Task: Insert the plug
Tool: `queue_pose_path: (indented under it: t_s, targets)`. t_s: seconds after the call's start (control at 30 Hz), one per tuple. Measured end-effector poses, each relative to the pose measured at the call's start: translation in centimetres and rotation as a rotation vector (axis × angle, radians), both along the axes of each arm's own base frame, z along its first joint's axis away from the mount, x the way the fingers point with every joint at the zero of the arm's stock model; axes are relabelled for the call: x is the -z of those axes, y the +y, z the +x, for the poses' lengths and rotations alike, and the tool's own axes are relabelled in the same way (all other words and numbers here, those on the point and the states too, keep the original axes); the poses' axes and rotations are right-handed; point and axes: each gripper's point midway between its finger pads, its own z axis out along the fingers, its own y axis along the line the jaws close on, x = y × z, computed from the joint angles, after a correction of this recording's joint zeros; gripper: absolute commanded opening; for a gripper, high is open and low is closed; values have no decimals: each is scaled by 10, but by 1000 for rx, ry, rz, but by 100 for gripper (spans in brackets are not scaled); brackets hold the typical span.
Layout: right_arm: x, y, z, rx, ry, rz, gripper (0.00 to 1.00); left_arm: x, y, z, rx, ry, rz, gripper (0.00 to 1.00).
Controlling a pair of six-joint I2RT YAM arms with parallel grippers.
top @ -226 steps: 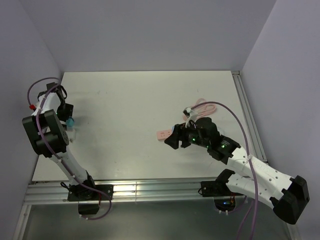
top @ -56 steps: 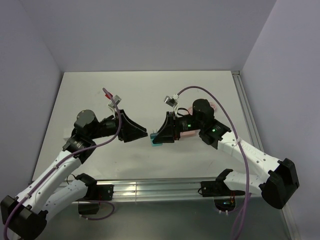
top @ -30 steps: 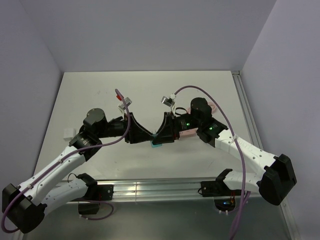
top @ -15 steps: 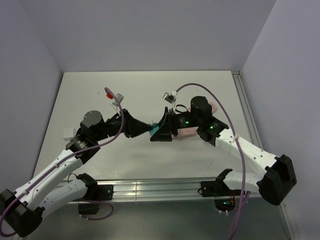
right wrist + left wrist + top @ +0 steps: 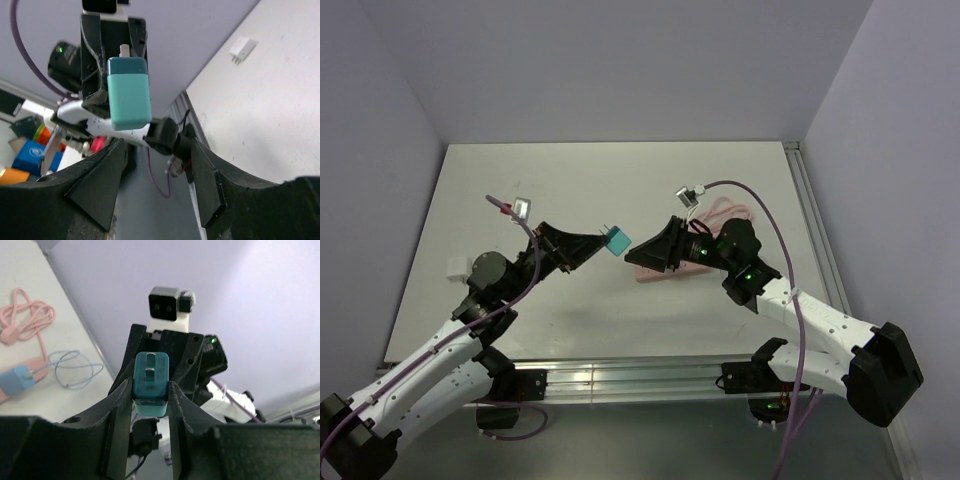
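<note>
The teal plug [image 5: 617,240] is pinched in my left gripper [image 5: 603,243], held in the air above the middle of the table. In the left wrist view the plug [image 5: 150,375] sits between both fingers with its metal prongs pointing back toward the camera. My right gripper [image 5: 655,245] faces it from the right, a short gap away, open and empty. The right wrist view shows the plug [image 5: 129,92] ahead of my right gripper [image 5: 155,170], beyond its fingertips and touching neither. The pink power strip [image 5: 652,273] lies on the table below the right gripper, partly hidden by it.
A small white block [image 5: 458,266] lies near the table's left edge. A coiled pink cable [image 5: 730,212] lies behind the right arm. A light-blue adapter [image 5: 15,380] with a thin wire sits on the pink strip. A metal rail [image 5: 620,378] runs along the near edge.
My right gripper has opened and pulled back to the right. My left gripper has lifted the plug up and slightly left, away from the right gripper.
</note>
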Motion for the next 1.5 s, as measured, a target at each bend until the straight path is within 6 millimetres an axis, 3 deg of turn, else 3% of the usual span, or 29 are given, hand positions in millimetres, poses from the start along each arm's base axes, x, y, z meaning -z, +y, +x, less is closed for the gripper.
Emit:
queue_pose_path:
  t_s: [0.33, 0.53, 0.7, 1.0, 1.27, 1.5]
  targets:
    - [-30, 0, 16, 121, 13, 135, 56, -30, 7, 3, -81, -29, -134, 0]
    - [-39, 1, 18, 126, 15, 180, 53, -23, 4, 6, -100, -7, -135, 0]
    - [-33, 4, 17, 123, 6, 159, 53, -21, 4, 8, -113, 3, -130, 0]
    - [-17, 1, 16, 149, -32, 65, 62, -5, 2, 13, -129, 66, -72, 0]
    - [-36, -2, 18, 175, -2, 173, 63, -6, 2, 12, -124, 67, -91, 0]
    - [-34, 4, 22, 173, 36, 203, 55, -5, 1, 11, -118, 77, -102, 0]
